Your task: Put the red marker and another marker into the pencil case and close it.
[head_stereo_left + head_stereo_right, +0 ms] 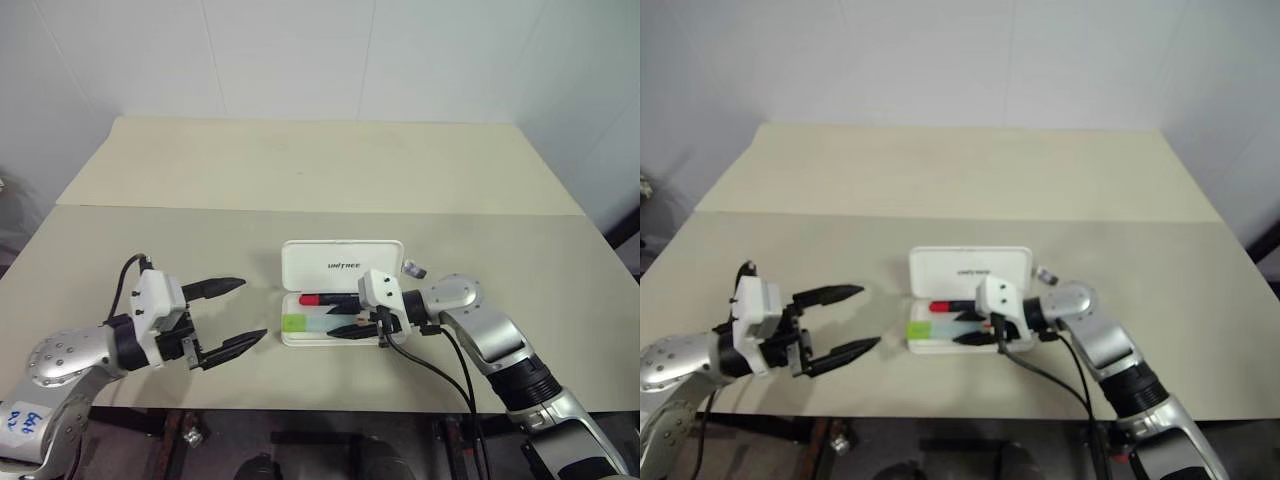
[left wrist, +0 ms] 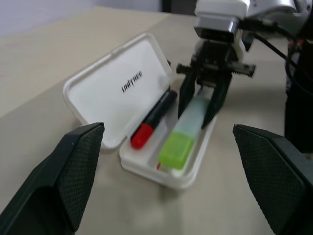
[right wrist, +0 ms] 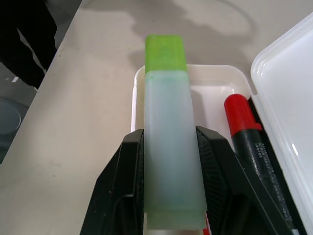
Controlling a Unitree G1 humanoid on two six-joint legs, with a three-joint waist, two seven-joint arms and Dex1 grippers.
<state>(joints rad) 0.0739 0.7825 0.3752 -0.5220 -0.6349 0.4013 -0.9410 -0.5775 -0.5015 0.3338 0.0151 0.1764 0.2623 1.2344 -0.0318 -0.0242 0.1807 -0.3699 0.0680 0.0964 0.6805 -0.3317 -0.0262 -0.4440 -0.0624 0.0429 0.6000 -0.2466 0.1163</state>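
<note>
The white pencil case (image 1: 340, 262) lies open in the middle of the table, with its lettered lid (image 2: 122, 88) folded back. The red marker (image 1: 325, 299) lies in the far side of the tray. My right gripper (image 1: 352, 323) reaches in from the right and is shut on the pale green marker (image 3: 168, 132). That marker slants down into the near side of the tray, its bright cap (image 2: 174, 149) toward the left end. My left gripper (image 1: 252, 310) stands wide open and holds nothing, a short way left of the case.
A small dark grey stub (image 1: 414, 270) lies on the table just beyond the case's right end. The beige table (image 1: 300, 170) stretches bare behind the case, and its front edge runs close below both grippers.
</note>
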